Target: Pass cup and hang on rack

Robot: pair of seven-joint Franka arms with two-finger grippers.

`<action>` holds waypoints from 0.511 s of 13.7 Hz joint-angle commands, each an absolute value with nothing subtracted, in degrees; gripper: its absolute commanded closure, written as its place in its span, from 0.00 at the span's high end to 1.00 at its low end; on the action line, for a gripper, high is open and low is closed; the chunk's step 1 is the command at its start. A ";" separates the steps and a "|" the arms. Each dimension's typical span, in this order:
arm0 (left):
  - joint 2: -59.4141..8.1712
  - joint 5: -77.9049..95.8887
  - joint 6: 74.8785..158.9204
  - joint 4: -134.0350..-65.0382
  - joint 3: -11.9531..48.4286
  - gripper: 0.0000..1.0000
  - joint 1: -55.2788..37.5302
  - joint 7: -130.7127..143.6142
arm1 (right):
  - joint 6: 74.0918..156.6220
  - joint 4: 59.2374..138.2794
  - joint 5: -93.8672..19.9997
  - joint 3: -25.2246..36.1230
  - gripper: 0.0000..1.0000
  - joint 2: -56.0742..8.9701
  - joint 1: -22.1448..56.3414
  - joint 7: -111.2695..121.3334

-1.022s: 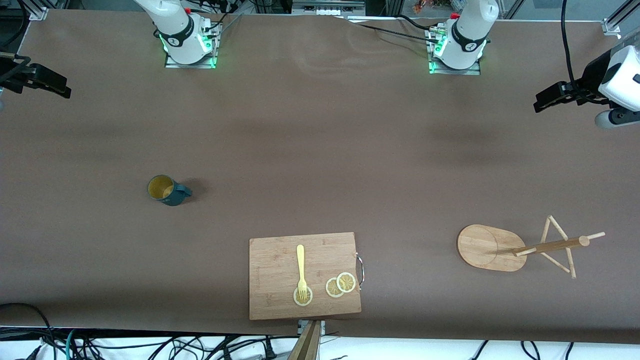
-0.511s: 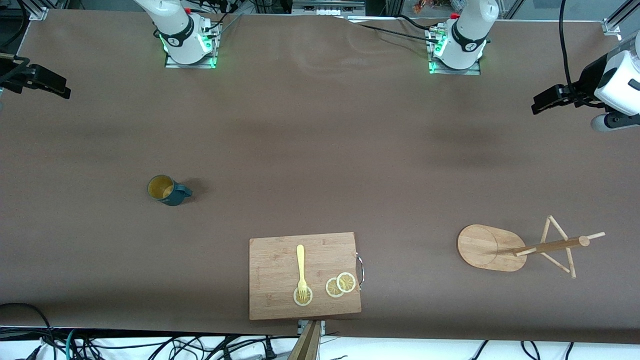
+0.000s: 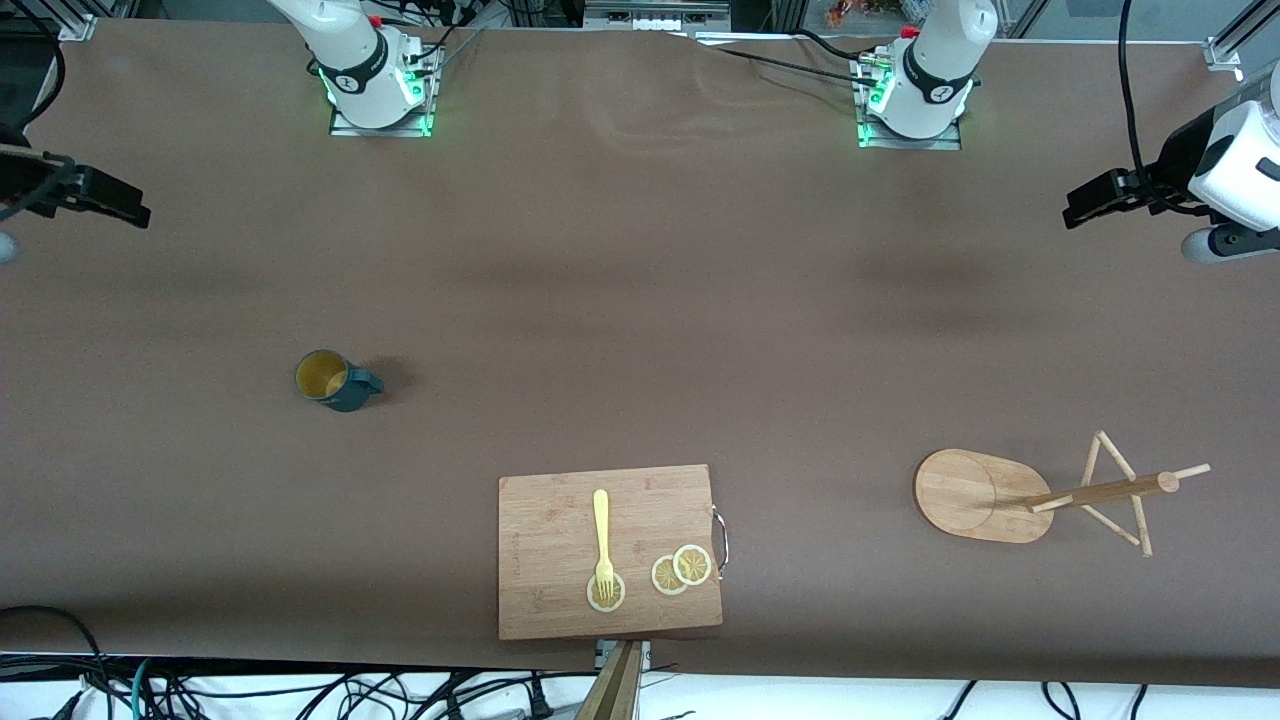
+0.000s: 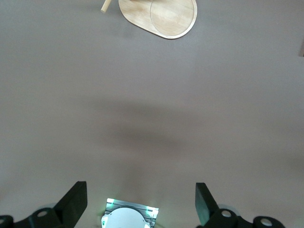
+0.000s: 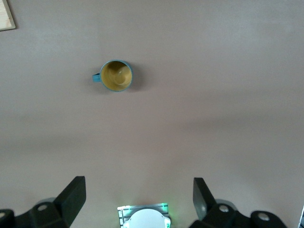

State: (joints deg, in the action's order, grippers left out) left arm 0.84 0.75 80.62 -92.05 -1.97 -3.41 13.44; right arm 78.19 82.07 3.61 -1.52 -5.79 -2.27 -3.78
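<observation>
- A wide table [image 3: 640,260] with a plain brown cover fills the front view.
- Soft dark shadows lie across the cover.
- Tangled black cables [image 3: 200,690] lie on a pale floor along the table's near edge.
- Metal framing [image 3: 1225,45] stands at the table's corners.

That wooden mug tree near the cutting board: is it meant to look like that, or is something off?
The rack seems to stand upright, post and pegs up above the table, base flat, so a mug could hang there.
</observation>
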 commanded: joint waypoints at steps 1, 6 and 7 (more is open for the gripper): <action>0.53 -0.35 79.10 -90.62 -1.85 1.00 -3.52 12.31 | 79.28 81.83 3.52 -1.58 1.00 -8.69 -3.25 -4.31; 0.53 -0.44 79.19 -90.53 -1.93 1.00 -3.52 12.30 | 82.35 81.91 3.60 -1.58 1.00 -12.56 -3.52 -3.96; 0.44 -0.44 79.19 -90.53 -1.93 1.00 -3.52 12.30 | 83.57 82.00 3.52 -1.58 1.00 -14.74 -3.60 -3.96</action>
State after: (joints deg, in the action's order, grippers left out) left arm 0.84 0.75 80.53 -92.01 -1.97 -3.41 13.39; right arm 81.93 82.17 3.61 -1.24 -12.13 -3.03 -3.81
